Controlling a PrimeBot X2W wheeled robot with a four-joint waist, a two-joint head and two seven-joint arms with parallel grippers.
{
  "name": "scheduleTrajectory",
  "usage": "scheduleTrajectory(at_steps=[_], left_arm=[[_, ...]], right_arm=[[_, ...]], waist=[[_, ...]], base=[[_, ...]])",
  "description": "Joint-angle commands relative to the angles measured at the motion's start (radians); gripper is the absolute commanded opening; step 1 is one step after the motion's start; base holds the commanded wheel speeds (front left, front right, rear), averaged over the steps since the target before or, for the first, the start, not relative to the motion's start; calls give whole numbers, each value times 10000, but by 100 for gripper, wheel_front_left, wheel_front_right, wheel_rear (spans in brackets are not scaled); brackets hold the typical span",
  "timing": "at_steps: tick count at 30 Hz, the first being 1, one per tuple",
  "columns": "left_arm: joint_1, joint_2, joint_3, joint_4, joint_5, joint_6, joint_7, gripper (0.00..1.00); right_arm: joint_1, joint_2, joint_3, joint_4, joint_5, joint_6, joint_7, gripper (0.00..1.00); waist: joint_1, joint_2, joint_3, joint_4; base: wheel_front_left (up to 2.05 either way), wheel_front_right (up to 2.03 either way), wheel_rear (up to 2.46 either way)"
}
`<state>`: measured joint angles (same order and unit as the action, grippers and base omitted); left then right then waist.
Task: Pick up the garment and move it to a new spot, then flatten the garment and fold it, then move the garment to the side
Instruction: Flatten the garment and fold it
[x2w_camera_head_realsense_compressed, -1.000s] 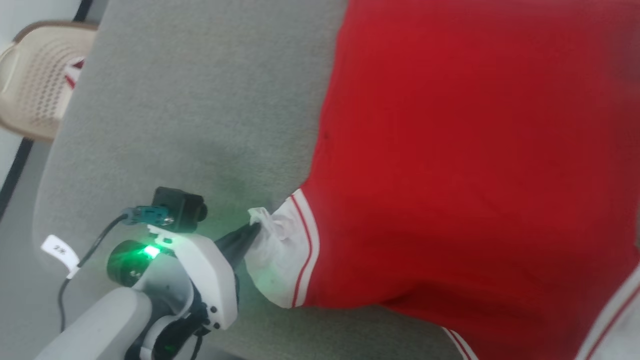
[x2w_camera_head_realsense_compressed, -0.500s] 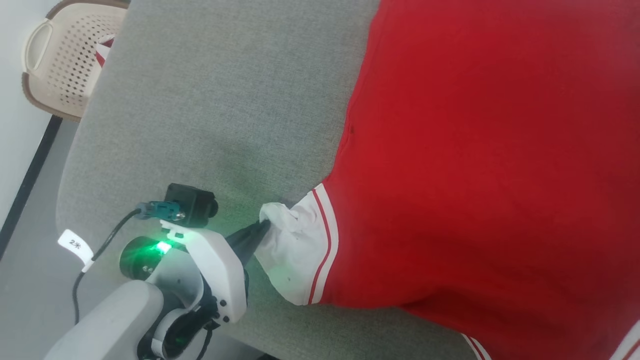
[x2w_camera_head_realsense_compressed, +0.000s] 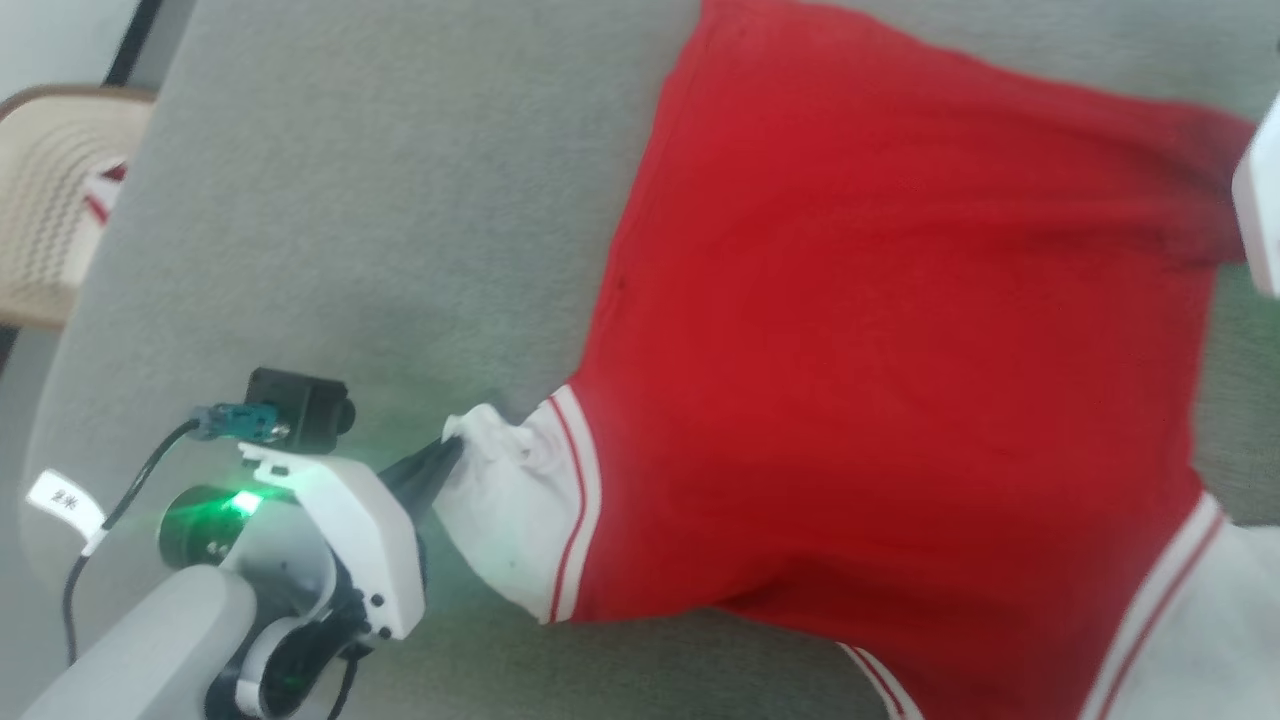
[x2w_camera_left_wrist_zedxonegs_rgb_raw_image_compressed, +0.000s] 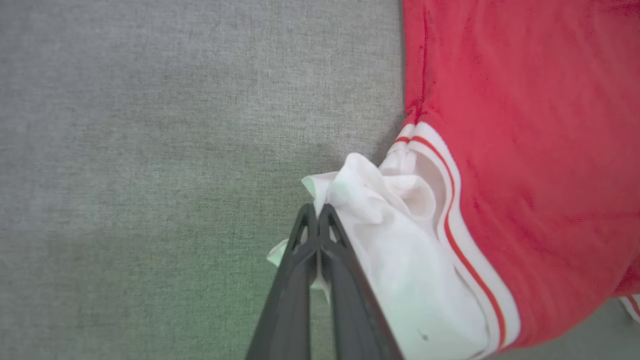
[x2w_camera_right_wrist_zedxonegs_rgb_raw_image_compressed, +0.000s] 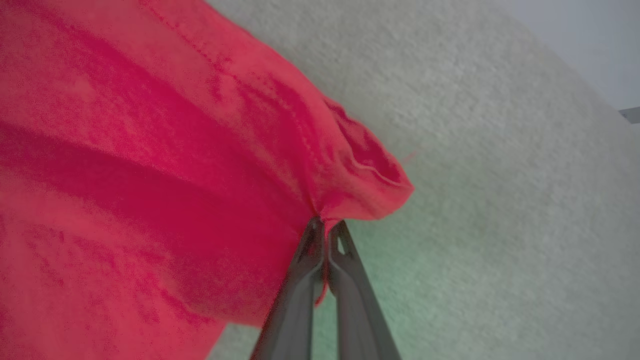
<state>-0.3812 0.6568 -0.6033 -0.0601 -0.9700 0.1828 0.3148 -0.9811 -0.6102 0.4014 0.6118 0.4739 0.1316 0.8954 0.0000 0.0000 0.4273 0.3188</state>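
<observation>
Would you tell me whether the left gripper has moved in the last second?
Yes, slightly: the left gripper, jaws shut on the garment by its white sleeve, sits nearer the table edge on the view's left, though the camera shifted.

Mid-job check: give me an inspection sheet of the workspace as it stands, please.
Surface: grey fabric surface, soft-looking.
Job's things: garment spread on it, plain red side up; white sleeve bunched.
Clutter: nothing seen.
Grippers: left gripper shut on the white sleeve's edge; right gripper shut on a red corner of the garment.
Cables: black cable with white tag at the left wrist.
Surroundings: beige perforated basket beyond the surface's edge.
</observation>
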Motion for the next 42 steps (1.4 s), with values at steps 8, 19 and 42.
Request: scheduleTrajectory(at_steps=[8,19,42], left_arm=[[556,574,277,-385,-52,411,96,0],[1016,1060,492,-735,-210,739,199,0],[1002,963,432,-520,-376,440,68,0]], right_arm=[[2679,-1118,135,-3354,1849,-18,482,0],[6719,-1170,-1287,-5773,2403,-18,598,0],[8661,661,-3371,-6544,666,-19,-37,100]], waist=[[0,0,-880,-1248],[0,0,-1398,-2012],[0,0,-1461,-2186]], base=[[0,0,0],[0,0,0],[0,0,0]])
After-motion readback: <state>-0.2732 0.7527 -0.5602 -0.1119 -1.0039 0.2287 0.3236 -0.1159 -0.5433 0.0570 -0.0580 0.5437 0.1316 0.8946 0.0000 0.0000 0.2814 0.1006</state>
